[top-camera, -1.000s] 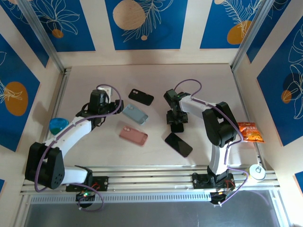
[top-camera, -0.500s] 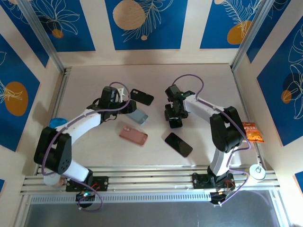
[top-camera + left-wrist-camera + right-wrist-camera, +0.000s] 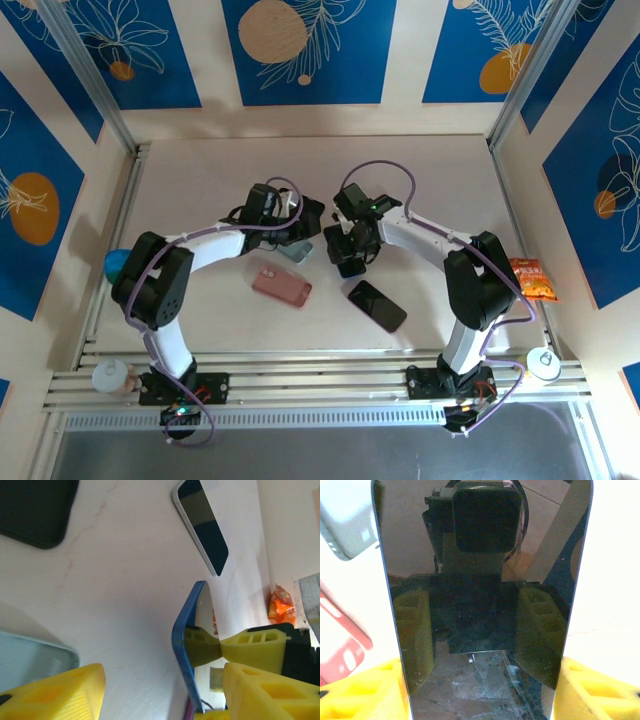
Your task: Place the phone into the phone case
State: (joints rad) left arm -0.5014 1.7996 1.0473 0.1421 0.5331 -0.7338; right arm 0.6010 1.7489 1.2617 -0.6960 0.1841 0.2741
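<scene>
As right arm (image 3: pixel 430 235) bends inward, tool (image 3: pixel 350 252) grips phone (image 3: pixel 482 555).

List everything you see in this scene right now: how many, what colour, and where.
held phone: one, blue edge, dark screen, on edge at table centre
loose phone: one, black, flat near the right arm
pink case: one, pink, centre-left
grey-blue case: one, grey-blue, under the left wrist
black case: one, black, beyond the grey-blue case
snack packet: one, orange, table's right edge
blue object: one, blue, left edge, kind unclear
white round item: one, white, near rail's right end
second white item: one, white, near rail's left end
left fingers: two, yellow, apart, empty
right fingers: two, yellow, clamped on the held phone
</scene>
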